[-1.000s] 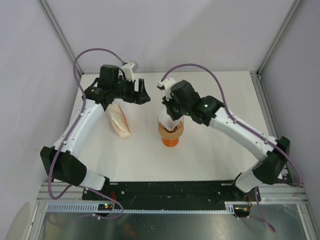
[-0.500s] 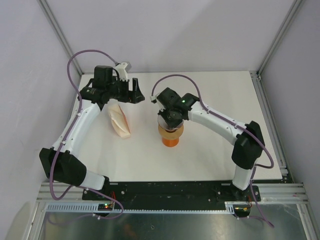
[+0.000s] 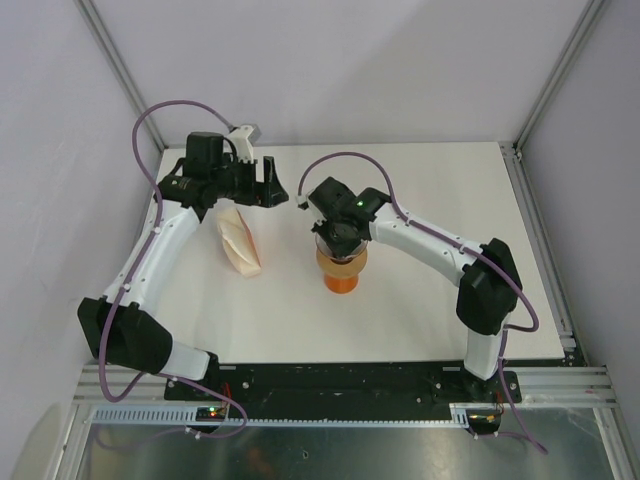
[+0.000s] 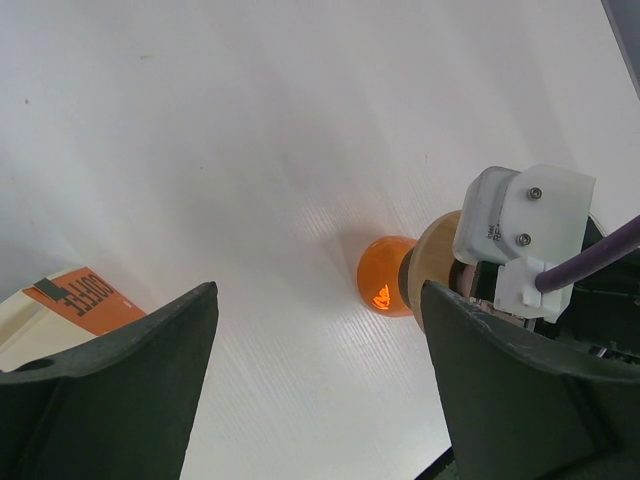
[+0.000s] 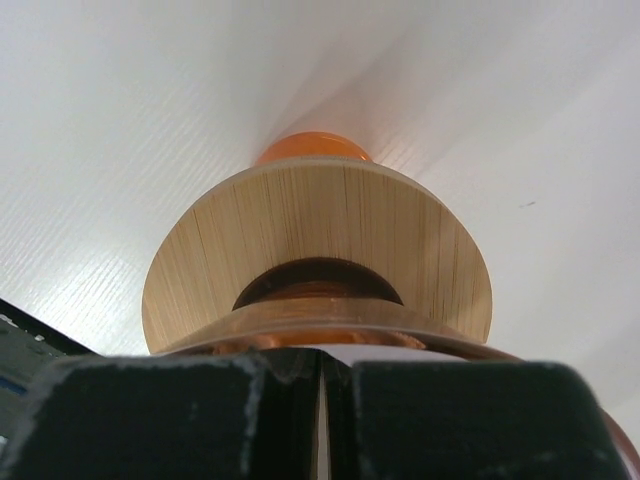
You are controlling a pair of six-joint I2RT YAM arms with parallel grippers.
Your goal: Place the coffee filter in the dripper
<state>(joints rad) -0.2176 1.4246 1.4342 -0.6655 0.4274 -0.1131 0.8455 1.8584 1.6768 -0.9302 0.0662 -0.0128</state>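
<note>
A white surface [image 3: 400,310] lies inside a metal frame with pale, bare walls around it. Near its middle stands the dripper [image 5: 330,322], whose clear rim shows just above a round wooden collar [image 5: 320,235]. It rests on a small orange cup [image 4: 385,288]. The coffee filter [image 5: 350,352] shows only as a thin white edge at the dripper's rim, running down into the seam between the pads of the right gripper [image 5: 320,385]. That gripper is clenched tight with its fingers pressed together, and it appears to pinch the paper. From above, it hangs directly over the dripper's mouth and hides most of it, so how deep the filter sits cannot be told. To the left, a cream wedge-shaped stack of folded filters [image 3: 240,245] lies on the surface, well apart from the dripper. Beyond it, left of centre, the left gripper [image 3: 272,188] hovers with its jaws spread wide and nothing between them. The step in hand looks like the seating of the filter: the paper has been brought to the cone and is being lowered or pressed in. The next move probably calls for a straight descent so the cone settles evenly. Then the fingers should part gently and lift away without dragging the paper or tipping the top-heavy dripper off its cup.
</note>
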